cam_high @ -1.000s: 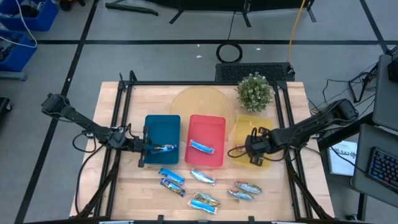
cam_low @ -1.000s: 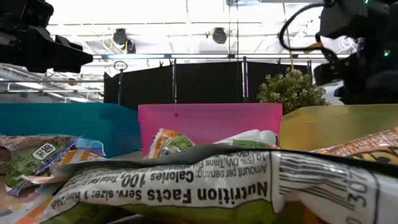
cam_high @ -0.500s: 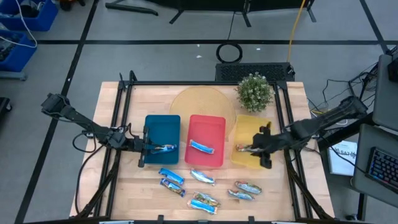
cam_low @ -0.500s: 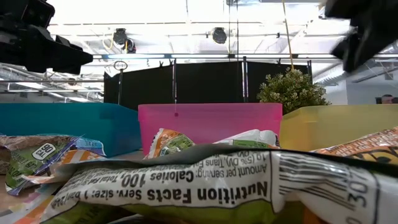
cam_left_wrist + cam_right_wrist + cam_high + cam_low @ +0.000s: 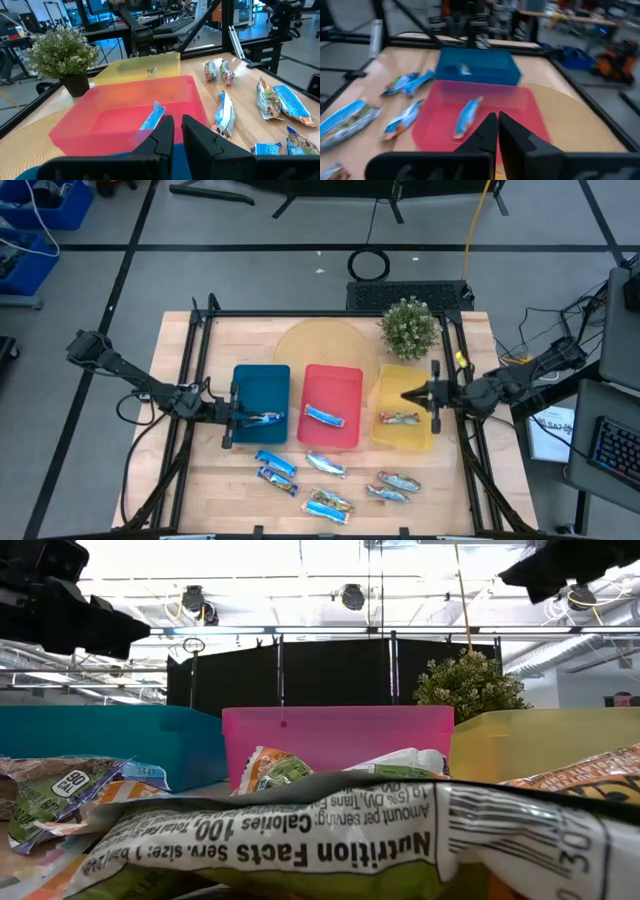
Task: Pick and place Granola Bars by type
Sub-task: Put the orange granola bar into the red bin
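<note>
On my desk (image 5: pixel 210 480) sit three trays in a row: blue tray (image 5: pixel 262 385), red tray (image 5: pixel 331 440), yellow tray (image 5: pixel 405 385). The granola bars are split between them and the open wood: one bar in the blue tray, one bar in the red tray (image 5: pixel 325 417), one bar in the yellow tray (image 5: pixel 400 418), and seven loose bars (image 5: pixel 328 504) scattered on the desk in front of the trays.

My left claw (image 5: pixel 243 418) hangs over the blue tray's front right part, its fingers nearly together with nothing between the tips. My right claw (image 5: pixel 418 393) is over the yellow tray's right part, fully closed with nothing in it.

I'd expect these bars to be very light, with a slippery, crinkly foil skin over a fairly stiff core, so a firm squeeze could crush the contents. My guess is the best hold is across the narrow width at mid-length, not on the flat crimped ends, which would likely fold and slide out.

Each bar is a small oblong packet in shiny blue and silver; some show red-orange patches, others yellow-green, and the low view shows nutrition text on one wrapper (image 5: pixel 330 830).
</note>
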Robot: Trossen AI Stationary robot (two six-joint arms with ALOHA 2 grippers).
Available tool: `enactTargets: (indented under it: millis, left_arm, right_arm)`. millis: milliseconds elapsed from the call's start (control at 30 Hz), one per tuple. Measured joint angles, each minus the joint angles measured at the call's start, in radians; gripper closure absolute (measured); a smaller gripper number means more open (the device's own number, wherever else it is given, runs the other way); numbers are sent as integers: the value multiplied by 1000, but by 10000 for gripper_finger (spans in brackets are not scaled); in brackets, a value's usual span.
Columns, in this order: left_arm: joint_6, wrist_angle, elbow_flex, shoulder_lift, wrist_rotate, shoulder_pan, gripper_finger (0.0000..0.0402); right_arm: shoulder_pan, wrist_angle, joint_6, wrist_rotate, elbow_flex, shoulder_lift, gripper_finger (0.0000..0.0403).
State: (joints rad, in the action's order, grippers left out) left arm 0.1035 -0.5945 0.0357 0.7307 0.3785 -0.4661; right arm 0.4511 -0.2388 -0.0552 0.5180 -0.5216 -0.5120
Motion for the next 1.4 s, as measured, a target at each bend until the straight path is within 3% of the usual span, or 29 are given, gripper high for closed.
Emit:
enactTargets:
  millis: [167,500,600,733,933,1100,1233,1400]
  left_arm:
    - [2,-2,0,0,50,0,355]
    - [26,-24,1,0,77,0,355]
    - [42,-41,39,3,79,4,355]
    - [48,148,194,63,84,7,355]
    - [-44,494,554,373,89,-2,355]
    - [-118,701,811,683,-6,-44,354]
    - [-211,723,971,868,-143,-113,342]
    - [-297,766,1156,1046,-148,-189,274]
  right_arm:
    - [0,198,36,-21,152,10,400]
    - [0,864,195,-13,497,2,402]
    - [0,834,230,61,493,8,402]
    - [0,839,234,109,489,13,402]
    - [0,827,268,108,490,10,402]
    - [0,825,266,107,491,9,402]
    - [0,827,289,107,492,10,402]
    - [0,837,303,107,492,10,402]
